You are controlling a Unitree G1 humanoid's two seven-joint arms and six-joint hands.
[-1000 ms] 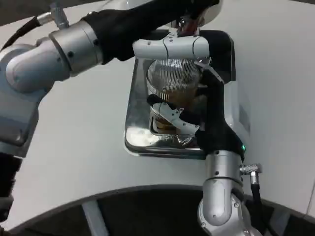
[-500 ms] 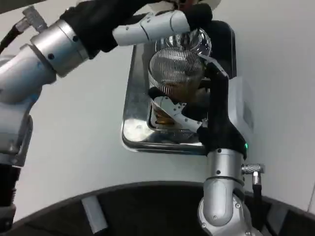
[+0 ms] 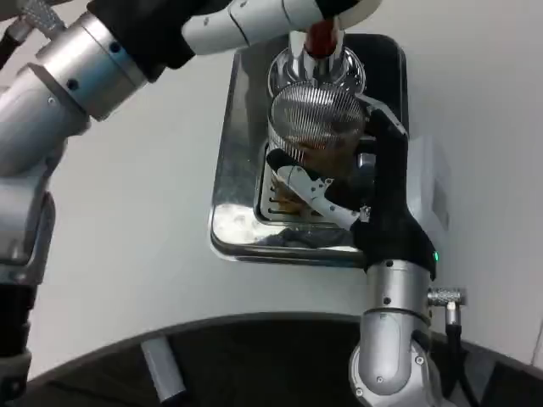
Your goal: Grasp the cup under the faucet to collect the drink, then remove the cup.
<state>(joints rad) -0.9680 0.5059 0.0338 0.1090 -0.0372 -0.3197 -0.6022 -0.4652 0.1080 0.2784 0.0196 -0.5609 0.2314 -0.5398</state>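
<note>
Over on the left, the left arm (image 3: pixel 76 68) sweeps up and across toward the top, and the left hand (image 3: pixel 280 13) sits up by the red tap lever (image 3: pixel 321 38). Can't tell from this angle how its fingers lie, or whether they're actually on the lever.

Moving right, the cup (image 3: pixel 316 136) is a clear ribbed plastic one with brown drink in the bottom, held above the shiny drip tray (image 3: pixel 233 229) right under the faucet (image 3: pixel 316 72). My guess is it's light and thin-walled, so it'll flex if squeezed hard and slosh if tipped. Ribs should give some grip, though wet plastic gets slippery. Best hold is around the middle of the wall, snug but not crushing, and kept upright.

Further right, the right hand (image 3: pixel 339 199) reaches up from the bottom with its forearm nearly vertical, and its fingers (image 3: pixel 310 188) wrap around the upper part of the cup. Thumb side runs up the right wall. Looks like a decent hold to me, a bit high maybe, so tipping is the thing to watch when lifting out.
</note>
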